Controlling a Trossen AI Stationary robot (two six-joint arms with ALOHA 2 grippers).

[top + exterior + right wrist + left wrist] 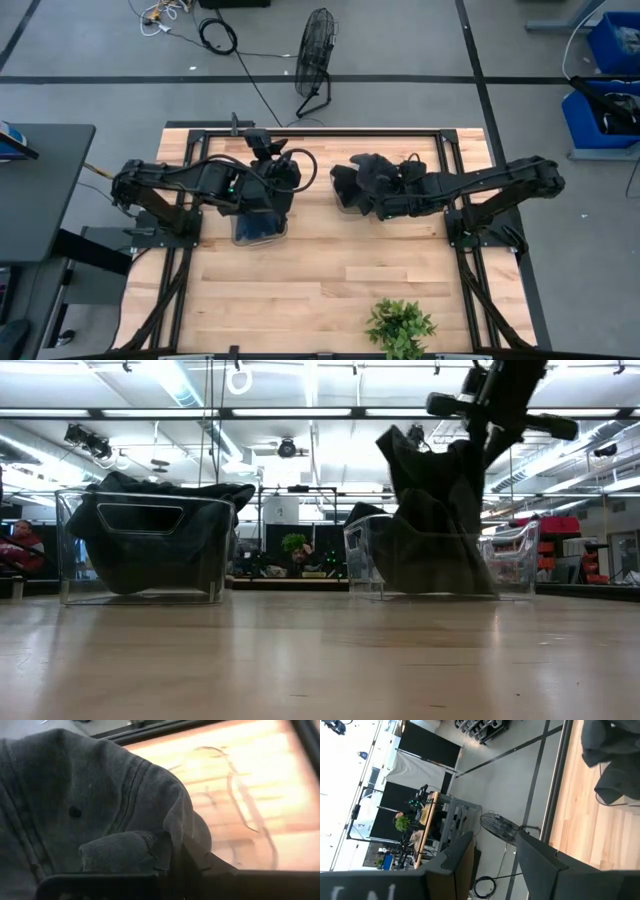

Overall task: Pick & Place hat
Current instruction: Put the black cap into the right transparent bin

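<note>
High view shows the right gripper reaching in from the right side of the wooden counter, closed on a dark grey hat that hangs bunched above a clear plastic bin near the counter's middle. From the low view that hat droops from the gripper down into the clear bin, its lower folds inside the walls while its upper part stands above the rim. The right wrist view looks close onto the hat's stitched crown, an eyelet showing, with fabric pinched between the two dark fingers, which are drawn together on the cloth.

The left gripper sits above a second clear bin on the left half of the counter, pointing toward the far edge. Its wrist view shows both fingers spread apart with nothing between them, looking out over the floor and a standing fan. In the low view this left bin holds more dark fabric heaped to its rim.

A small green plant stands at the near edge of the counter, well apart from both bins.
</note>
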